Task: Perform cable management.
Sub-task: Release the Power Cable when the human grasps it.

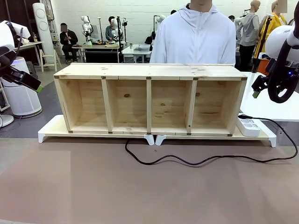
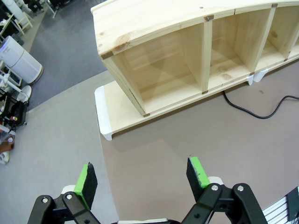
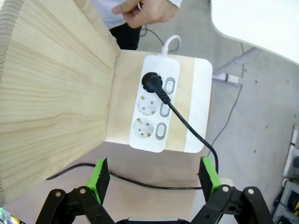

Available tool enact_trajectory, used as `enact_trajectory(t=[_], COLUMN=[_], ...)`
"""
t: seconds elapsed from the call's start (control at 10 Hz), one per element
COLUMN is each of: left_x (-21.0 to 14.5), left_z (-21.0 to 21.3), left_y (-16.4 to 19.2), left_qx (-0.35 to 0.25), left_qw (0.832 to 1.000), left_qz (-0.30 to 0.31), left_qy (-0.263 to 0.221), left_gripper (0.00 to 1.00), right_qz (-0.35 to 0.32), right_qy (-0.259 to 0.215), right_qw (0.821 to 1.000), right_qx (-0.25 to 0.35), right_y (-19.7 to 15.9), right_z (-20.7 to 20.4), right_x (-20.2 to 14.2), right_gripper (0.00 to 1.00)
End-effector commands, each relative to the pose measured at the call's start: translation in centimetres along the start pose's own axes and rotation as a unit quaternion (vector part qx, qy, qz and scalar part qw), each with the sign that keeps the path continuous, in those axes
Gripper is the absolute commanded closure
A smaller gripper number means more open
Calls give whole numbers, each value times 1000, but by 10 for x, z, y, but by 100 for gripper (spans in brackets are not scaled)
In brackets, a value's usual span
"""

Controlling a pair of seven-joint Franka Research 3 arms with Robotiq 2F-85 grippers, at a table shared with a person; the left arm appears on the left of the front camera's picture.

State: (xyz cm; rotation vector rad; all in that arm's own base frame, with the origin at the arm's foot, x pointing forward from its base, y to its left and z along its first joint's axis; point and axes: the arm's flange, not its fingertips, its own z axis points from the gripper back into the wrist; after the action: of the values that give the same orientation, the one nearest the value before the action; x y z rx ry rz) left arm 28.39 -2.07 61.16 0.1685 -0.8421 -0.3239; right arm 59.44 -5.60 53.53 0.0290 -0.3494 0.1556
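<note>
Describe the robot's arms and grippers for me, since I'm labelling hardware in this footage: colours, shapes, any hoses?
Both arms are glossy white with rounded shells. The right arm carries a thick black hose looping beside it and shows a small blue light. Each gripper, left and right, is black, with linked two-bar fingers fastened by silver bolts and bright green pads at the tips.

White robot arms (image 1: 282, 39) with thick black hose; black two-finger grippers (image 2: 142, 179), green pads (image 2: 86, 179); person (image 1: 195, 35) wears white zipped hoodie.
</note>
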Motion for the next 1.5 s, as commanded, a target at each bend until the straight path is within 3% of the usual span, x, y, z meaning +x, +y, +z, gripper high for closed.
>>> enact_trajectory(t=[0.0, 1.4], left_x=[1, 1], left_z=[-2, -2], left_y=[0, 0], left_qx=[4, 4], left_qw=[1000, 1000], left_qz=[-1, -1], left_qy=[-3, -3], left_gripper=[0, 0], right_qz=[0, 0], right_qy=[1, 1], right_qw=[1000, 1000], right_qx=[0, 0], right_y=[0, 0], right_z=[-1, -1], right_x=[0, 0], right_gripper=[2, 2])
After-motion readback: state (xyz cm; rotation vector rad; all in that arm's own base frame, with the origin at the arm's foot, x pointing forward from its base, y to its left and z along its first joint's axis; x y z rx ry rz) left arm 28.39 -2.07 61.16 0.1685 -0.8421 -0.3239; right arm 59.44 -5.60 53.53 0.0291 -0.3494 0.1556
